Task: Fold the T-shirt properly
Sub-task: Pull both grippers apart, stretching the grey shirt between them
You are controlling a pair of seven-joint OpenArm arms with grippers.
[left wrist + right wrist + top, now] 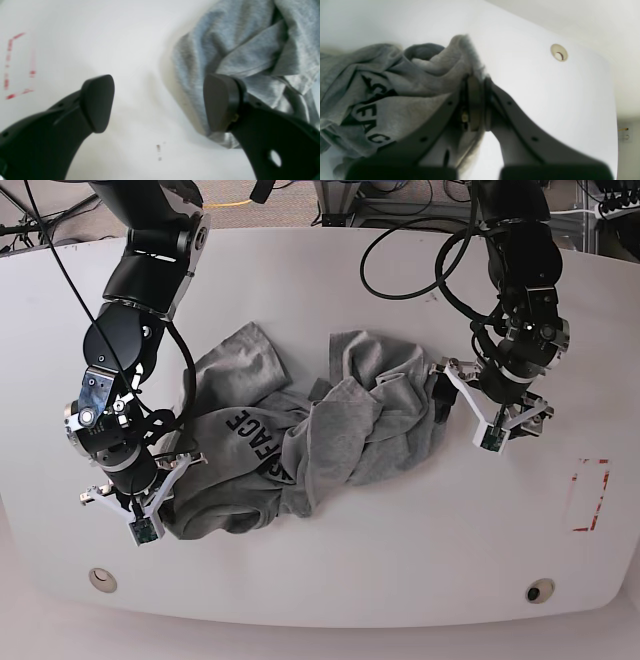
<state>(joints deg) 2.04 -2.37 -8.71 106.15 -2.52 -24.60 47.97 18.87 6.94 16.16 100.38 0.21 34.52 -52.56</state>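
While the crumpled grey T-shirt (300, 435) is lying bunched across the middle of the white table (330, 580), the right gripper (476, 82) is working at the shirt's left end in the base view, its fingers (472, 105) pressing together on a fold of the cloth. Black lettering is showing on the fabric just beside that grip. Across the heap, the left gripper (158, 102) is sitting at the shirt's opposite edge with its fingers (98, 102) standing wide apart, one over bare table and the other in front of the cloth, gripping nothing. Red marks (588, 495) are showing on the table further right.
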